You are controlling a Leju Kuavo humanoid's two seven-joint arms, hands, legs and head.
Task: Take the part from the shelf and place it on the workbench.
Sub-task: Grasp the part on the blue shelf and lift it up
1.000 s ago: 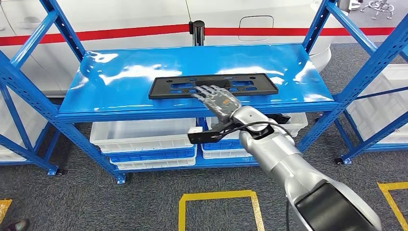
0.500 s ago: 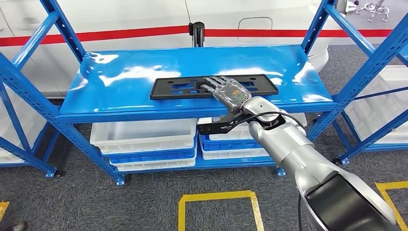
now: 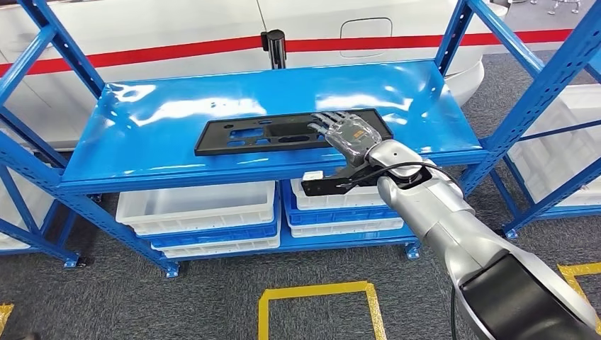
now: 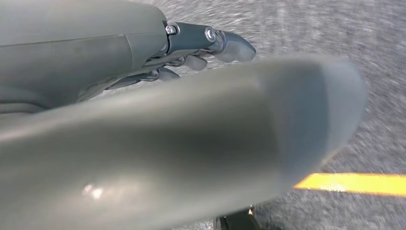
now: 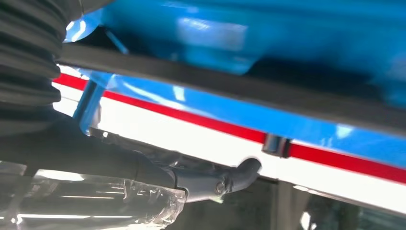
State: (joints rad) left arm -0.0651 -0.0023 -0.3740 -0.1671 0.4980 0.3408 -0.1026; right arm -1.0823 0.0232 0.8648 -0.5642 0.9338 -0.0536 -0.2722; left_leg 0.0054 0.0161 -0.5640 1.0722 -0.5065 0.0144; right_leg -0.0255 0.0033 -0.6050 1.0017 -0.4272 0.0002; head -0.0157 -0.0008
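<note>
A flat black part point(image 3: 290, 132) with cut-out openings lies lengthwise on the top board of a blue shelf point(image 3: 156, 152), in the centre of the head view, near the board's front edge. The robot's right hand point(image 3: 347, 134) reaches in from the lower right of the frame on a silver arm and lies over the right end of the part, fingers point(image 3: 327, 122) stretched forward and apart across its surface; whether they grip the part or merely rest on it cannot be told from the head view. In the right wrist view a dark finger point(image 5: 242, 175) juts out under the blurred blue board. Below the top board, white bins point(image 3: 198, 207) stacked with blue trays fill the lower level. Behind the shelf stands a white car with a red barrier belt in front of it, and yellow tape point(image 3: 319, 294) marks the grey floor at the bottom centre. In the left wrist view the left hand point(image 4: 191, 43) hangs over grey floor, its dark fingers curled inward with nothing in them.
</note>
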